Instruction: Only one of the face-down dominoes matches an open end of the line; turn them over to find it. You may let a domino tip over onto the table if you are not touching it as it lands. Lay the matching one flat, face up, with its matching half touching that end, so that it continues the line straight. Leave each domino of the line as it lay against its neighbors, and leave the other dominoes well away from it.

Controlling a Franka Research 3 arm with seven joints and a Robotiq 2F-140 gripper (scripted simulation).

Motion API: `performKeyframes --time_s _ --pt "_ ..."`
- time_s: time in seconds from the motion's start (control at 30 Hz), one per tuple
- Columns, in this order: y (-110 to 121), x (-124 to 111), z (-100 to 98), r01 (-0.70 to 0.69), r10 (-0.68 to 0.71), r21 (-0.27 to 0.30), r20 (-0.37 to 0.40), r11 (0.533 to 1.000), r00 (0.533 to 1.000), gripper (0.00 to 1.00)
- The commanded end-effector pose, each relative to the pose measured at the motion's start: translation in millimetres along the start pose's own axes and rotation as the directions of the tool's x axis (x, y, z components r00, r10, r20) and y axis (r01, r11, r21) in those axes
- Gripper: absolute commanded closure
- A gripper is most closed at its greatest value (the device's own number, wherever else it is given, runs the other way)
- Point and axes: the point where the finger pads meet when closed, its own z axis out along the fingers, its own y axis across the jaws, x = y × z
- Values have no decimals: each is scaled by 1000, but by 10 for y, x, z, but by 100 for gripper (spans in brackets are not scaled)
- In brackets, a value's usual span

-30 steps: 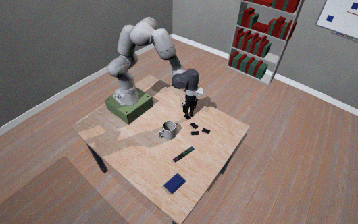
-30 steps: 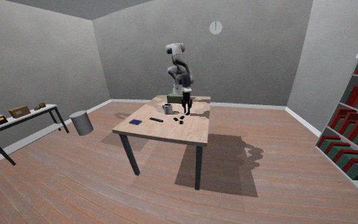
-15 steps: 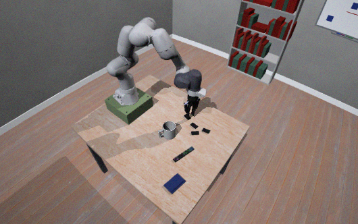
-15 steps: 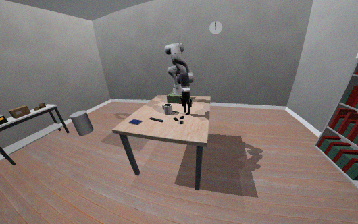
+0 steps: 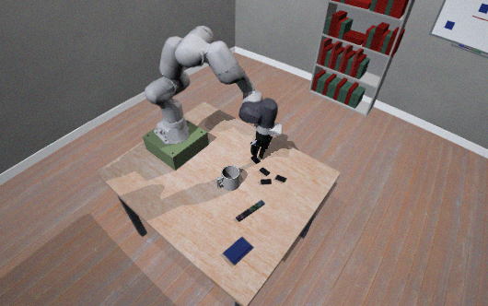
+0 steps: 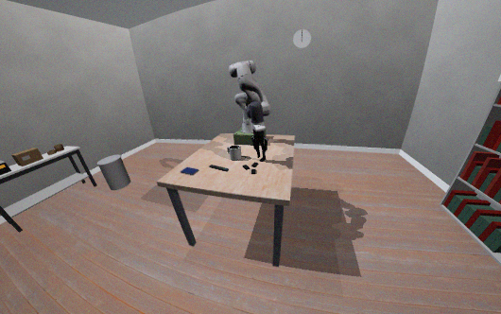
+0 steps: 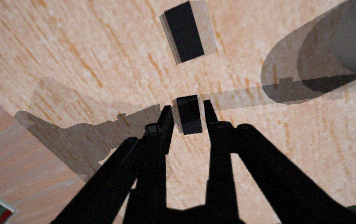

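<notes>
Grey walls, plank floor, white baseboards; bookshelf (image 5: pixel 374 88) (image 6: pixel 465 174) of red and green books; round wall clock (image 6: pixel 302 39)

We can't read pips on the line of dominoes (image 5: pixel 250 210) (image 6: pixel 218 167), too small; mug (image 7: pixel 345 42) beside end effector (image 5: pixel 261 148) (image 6: pixel 260 150) (image 7: pixel 189 117) cut off by wrist view's edge.
</notes>
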Motion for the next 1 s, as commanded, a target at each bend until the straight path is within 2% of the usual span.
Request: performKeyframes --time_s 0.0,0.47,0.97 --pt "8 -1 56 23 -23 -4 5 1000 1000 66" --pt "5 22 231 23 -23 -4 5 1000 1000 66" --pt "5 24 242 23 -23 -4 5 1000 1000 66"
